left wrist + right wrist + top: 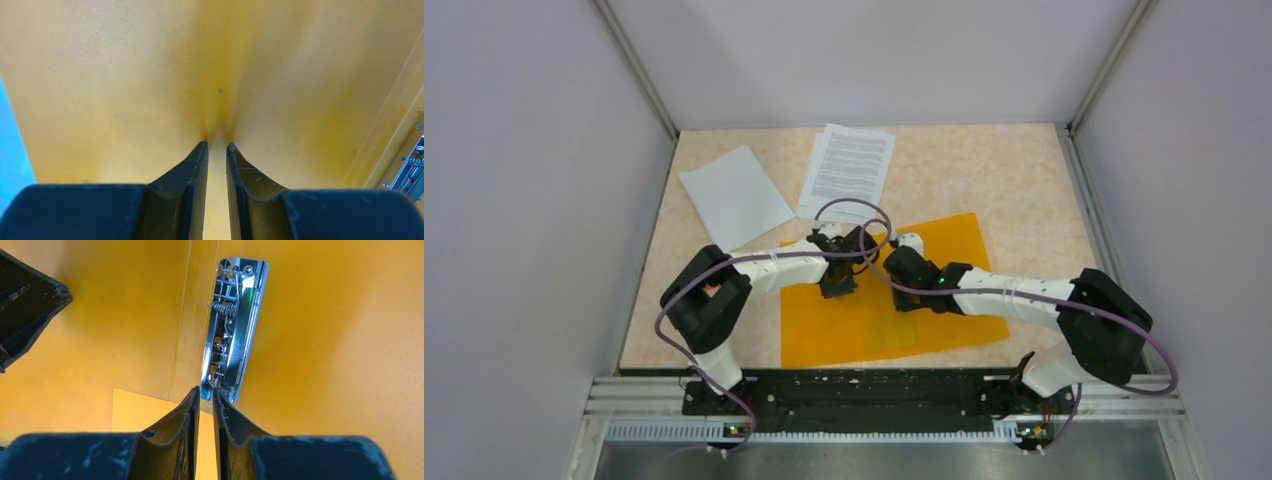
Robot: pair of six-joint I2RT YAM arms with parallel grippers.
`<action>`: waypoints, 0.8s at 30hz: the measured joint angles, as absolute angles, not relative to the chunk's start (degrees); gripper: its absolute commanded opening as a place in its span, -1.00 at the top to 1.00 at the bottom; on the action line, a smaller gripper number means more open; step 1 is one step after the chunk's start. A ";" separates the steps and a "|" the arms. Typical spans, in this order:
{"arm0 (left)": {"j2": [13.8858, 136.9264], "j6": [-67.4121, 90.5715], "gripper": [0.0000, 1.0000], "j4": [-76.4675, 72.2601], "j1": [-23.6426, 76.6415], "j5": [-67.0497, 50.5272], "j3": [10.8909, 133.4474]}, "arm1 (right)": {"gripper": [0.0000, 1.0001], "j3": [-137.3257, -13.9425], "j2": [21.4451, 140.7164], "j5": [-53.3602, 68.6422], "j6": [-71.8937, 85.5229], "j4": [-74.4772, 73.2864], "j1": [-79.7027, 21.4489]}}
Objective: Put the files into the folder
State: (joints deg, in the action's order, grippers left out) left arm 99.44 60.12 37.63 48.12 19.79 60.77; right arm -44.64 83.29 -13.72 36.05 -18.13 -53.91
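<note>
The orange folder [954,240] lies open and flat on the table's near middle. It fills the left wrist view [125,75] and the right wrist view [340,340]. A metal spring clip [232,330] sits along its spine. The printed sheet [848,168] and the blank sheet [735,195] lie on the table beyond the folder, outside it. My left gripper [837,285] [217,145] is nearly shut and empty, its tips pressed on the folder's left leaf. My right gripper [890,262] [204,389] is nearly shut, its tips at the clip's near end.
A pale label [140,410] shows through the folder near the spine. The left gripper's body [25,305] is close beside the right gripper. Grey walls enclose the table on three sides. A purple cable [854,205] loops over the printed sheet's near edge.
</note>
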 measured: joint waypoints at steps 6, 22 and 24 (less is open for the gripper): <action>98.67 60.16 0.57 36.73 48.01 19.59 59.77 | 0.75 -44.84 84.64 -14.09 36.62 -18.06 -55.00; 96.16 61.10 1.00 34.09 46.83 17.82 56.45 | 0.85 -46.24 87.02 -17.10 38.83 -19.88 -55.59; 96.01 61.23 1.00 33.78 46.61 17.56 56.18 | 0.85 -46.24 87.22 -17.61 39.16 -19.88 -55.75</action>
